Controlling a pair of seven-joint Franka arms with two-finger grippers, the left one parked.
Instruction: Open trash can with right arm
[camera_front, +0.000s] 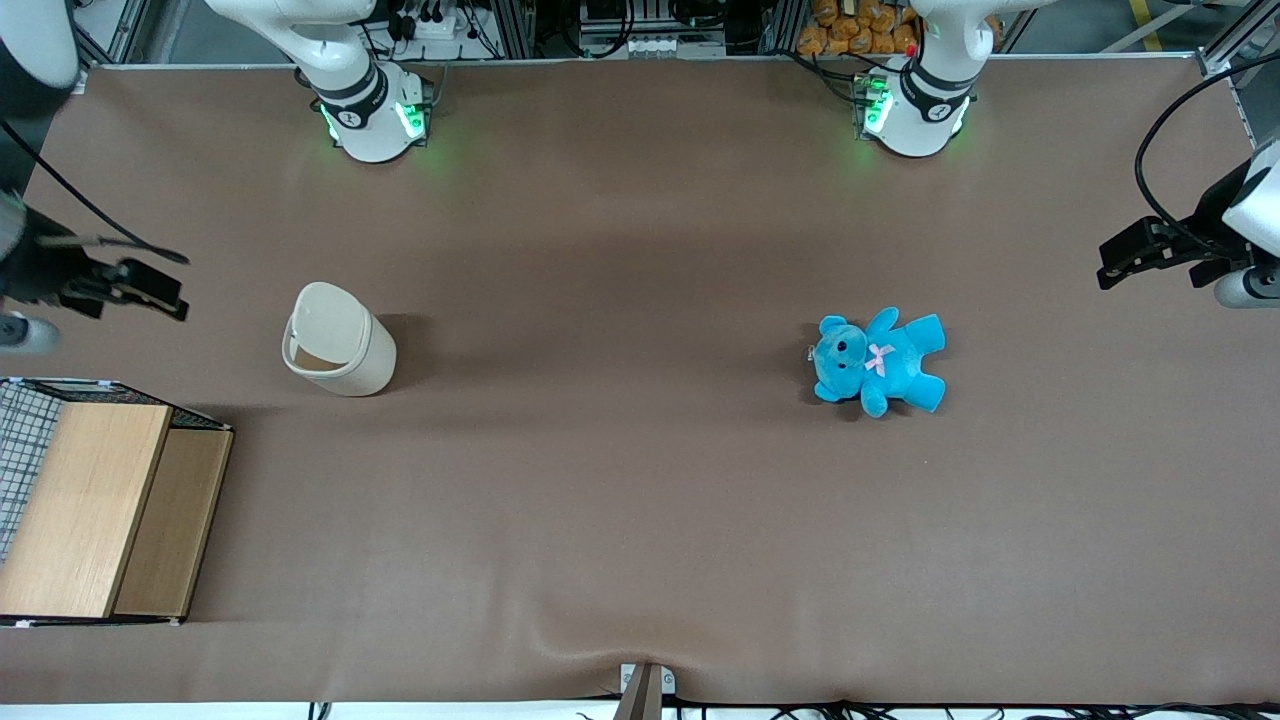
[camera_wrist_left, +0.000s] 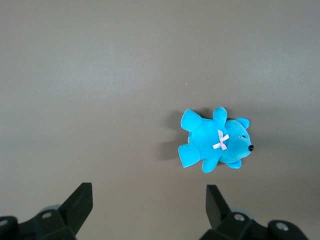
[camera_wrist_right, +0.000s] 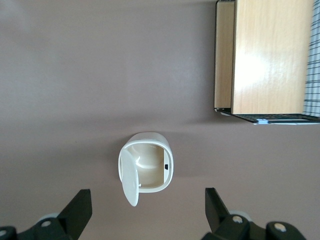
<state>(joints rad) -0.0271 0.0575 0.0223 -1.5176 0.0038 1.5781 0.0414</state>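
Hovering spread tool (camera_wrist_right: 145, 212), arm cropped, above trash can (camera_wrist_right: 146, 167), lid (camera_wrist_right: 129, 178) raised.

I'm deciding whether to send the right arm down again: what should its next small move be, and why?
Probably none toward the bin: hold the gripper where it is, or back it away. The trash can already has its lid swung up, with the hollow inside showing in the right wrist view. The gripper is open, holds nothing, and hangs above the can, clear of it.
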